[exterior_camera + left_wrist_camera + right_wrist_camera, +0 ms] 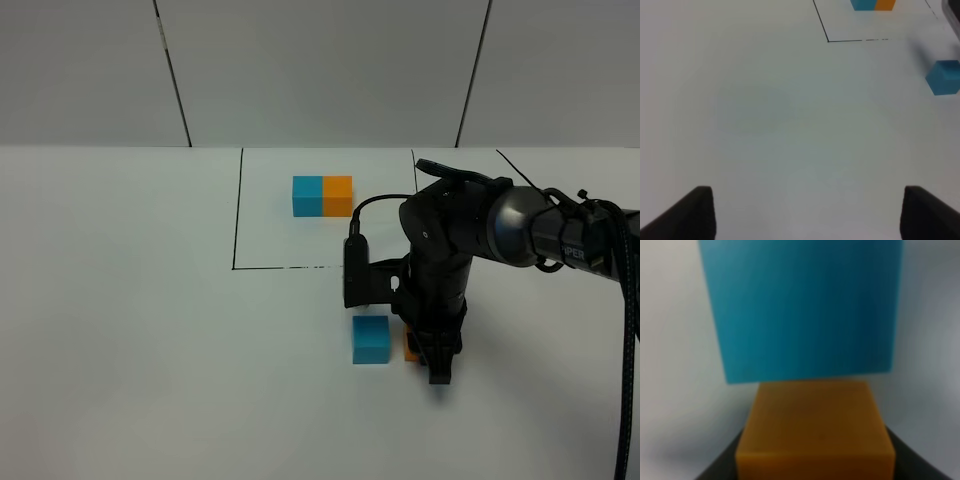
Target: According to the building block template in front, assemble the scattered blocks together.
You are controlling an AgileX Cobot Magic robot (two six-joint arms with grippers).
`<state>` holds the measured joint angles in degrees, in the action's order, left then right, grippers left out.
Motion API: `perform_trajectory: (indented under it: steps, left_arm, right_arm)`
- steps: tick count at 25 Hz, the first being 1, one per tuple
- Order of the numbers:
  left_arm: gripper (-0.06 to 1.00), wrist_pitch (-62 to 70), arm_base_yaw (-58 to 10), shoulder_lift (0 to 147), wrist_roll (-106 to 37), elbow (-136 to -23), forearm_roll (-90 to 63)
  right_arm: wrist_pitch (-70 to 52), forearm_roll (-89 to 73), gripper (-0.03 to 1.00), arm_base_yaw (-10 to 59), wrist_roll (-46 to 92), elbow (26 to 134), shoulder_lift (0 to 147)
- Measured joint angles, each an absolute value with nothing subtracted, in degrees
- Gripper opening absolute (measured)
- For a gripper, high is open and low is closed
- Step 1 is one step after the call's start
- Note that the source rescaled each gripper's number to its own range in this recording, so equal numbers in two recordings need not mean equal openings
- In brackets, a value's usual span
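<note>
Plain white worktop (120,300) with a grey panelled wall (320,70) behind, nothing fancy. The two-colour template bar (322,196) sits inside a black outline (238,210) at the far side, well apart from the action. The loose blue cube (370,339) is out on open worktop nearer the front. The orange cube (815,430) is just beside it, on the right arm's side, mostly hidden under the right arm (480,225). The high view seems to show a sliver of white between the two cubes, and the wrist view is too blurry to settle it. The right jaws are closed with the orange cube between them, so it looks more like a grab than a nudge. The left jaws are spread wide over bare worktop, empty, with the blue cube off to one side. My guess is the cubes are light, rigid and matte, not fragile, and would slide easily if bumped. Pinching two opposite flat sides looks like the safest hold. The only real obstruction is the right arm itself crowding the orange cube.
</note>
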<state>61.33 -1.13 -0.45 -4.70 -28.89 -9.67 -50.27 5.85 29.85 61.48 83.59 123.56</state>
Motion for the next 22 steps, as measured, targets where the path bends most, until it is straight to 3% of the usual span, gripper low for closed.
perform_trajectory:
  steps: [22]
  left_arm:
    - [0.6, 61.3, -1.1, -0.5, -4.7, -28.9, -9.7]
  right_arm:
    - [-54.6, 6.0, 0.01, 30.9, 61.5, 88.6, 127.2]
